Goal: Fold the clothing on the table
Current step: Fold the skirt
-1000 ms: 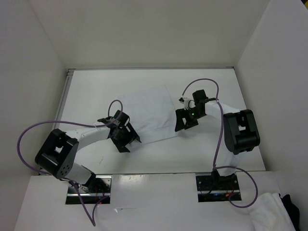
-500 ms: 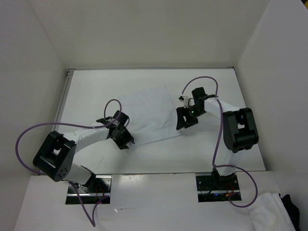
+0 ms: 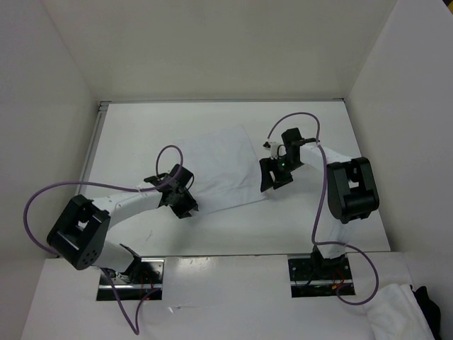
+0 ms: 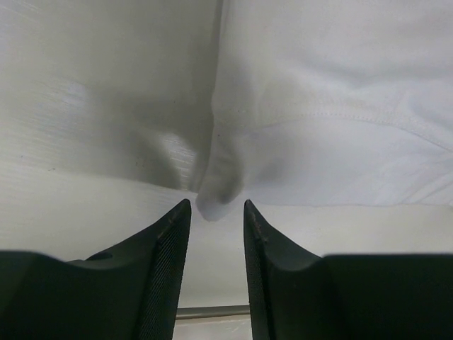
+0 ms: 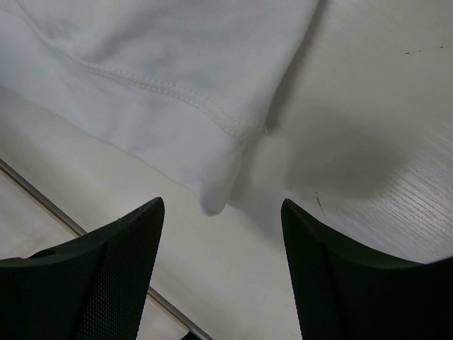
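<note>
Spread flat near the middle of the table [image 3: 318, 219], turned slightly askew: the clothing [image 3: 216, 164], thin and plain white, with a stitched hem showing along its near edge. Flanked at its two near corners by the grippers.

Left arm: base at the near left, elbow swung far out to the left, white forearm running low and rightward to the clothing's near-left corner. Left gripper [image 3: 188, 207] pitched down at that corner. Seen from the left wrist, black textured fingers [image 4: 166, 262] apart by only a narrow gap, with the rounded tip of the corner right at that gap. Touching the pads or not: cannot tell.

Right arm: base at the near right, bulky elbow joint raised above the right side of the table, forearm angled back leftward to the clothing's near-right corner. Right gripper [image 3: 267, 184] tilted down there, a small green light [image 3: 282, 168] glowing on its wrist. Seen from the right wrist, fingers [image 5: 117, 276] spread wide, the hemmed corner centred in the gap and clear of both pads, a shadow cast on the table beside it.

Purple cable [image 3: 42, 202] looped over each arm. Thin metal edge strip [image 3: 95, 142] along the table's left side, white wall panels [image 3: 212, 49] around. Lumpy white fabric bundle [image 3: 396, 313] at the near right, off the table and well apart from the clothing.
</note>
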Robot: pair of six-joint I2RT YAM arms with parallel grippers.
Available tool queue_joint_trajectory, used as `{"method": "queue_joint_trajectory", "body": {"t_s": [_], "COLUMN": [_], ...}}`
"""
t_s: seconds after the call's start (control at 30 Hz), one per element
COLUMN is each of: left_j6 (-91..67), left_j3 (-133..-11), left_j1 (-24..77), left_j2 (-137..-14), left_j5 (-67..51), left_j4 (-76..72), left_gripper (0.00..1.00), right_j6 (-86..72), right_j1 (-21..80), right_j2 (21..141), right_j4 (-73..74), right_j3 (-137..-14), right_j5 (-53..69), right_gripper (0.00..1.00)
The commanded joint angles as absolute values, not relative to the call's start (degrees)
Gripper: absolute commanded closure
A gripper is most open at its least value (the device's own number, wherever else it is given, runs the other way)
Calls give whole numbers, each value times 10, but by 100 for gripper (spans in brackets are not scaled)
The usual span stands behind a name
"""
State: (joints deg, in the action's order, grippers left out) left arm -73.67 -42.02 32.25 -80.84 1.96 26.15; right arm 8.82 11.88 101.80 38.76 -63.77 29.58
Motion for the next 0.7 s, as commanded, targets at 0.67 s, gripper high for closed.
{"method": "queue_joint_trajectory", "body": {"t_s": [0.67], "left_j6": [-726], "left_j3": [-453], "left_j1": [349], "left_j2": [-852], "left_j5": [44], "left_j4": [265], "left_gripper": [67], "right_j6": [97], "right_j1": [166], "right_j2": [1048], "right_j4": [403], "right_j3": [-649], "right_j5": [289], "right_gripper": [44]}}
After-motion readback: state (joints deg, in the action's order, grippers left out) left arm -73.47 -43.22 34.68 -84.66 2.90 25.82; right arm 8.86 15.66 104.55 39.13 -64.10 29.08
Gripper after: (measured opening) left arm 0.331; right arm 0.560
